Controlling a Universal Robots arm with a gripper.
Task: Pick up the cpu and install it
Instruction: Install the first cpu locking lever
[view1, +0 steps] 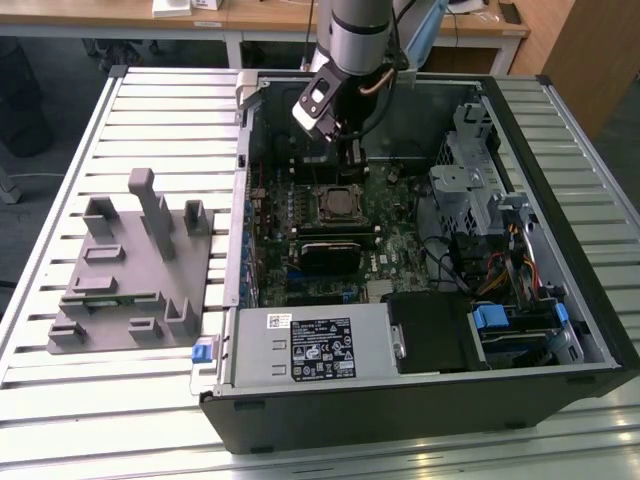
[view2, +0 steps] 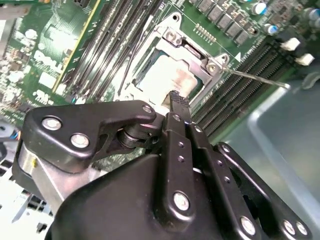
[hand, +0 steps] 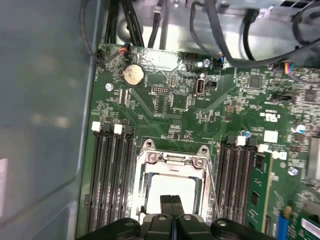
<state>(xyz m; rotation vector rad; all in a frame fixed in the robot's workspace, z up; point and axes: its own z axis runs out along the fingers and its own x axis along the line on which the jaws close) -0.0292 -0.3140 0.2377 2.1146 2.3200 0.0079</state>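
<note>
Black fingertips (hand: 166, 206) of my gripper (hand: 172, 200) are pressed together, one flat against the other with only a seam between them. They hang right over the cpu (hand: 170, 186); I cannot tell whether they touch it. The cpu lies flat inside the socket (hand: 172, 159), its silver-white top facing up and the metal frame running round it. In the second wrist view the lid carries a faint brownish smear.

Dark memory slots (hand: 112, 175) run in rows on both sides of the socket. Beyond them the green motherboard (hand: 170, 100) spreads out, with a round coin battery (hand: 133, 74) near its far edge and black cables past that.

In the exterior view my arm comes down from the upper middle of the frame into the open computer case (view1: 420, 400), which takes up the middle and right. A grey fixture (view1: 130, 270) with upright posts sits at the left middle, beside the case, and both rest on a slatted metal table (view1: 160, 110).
</note>
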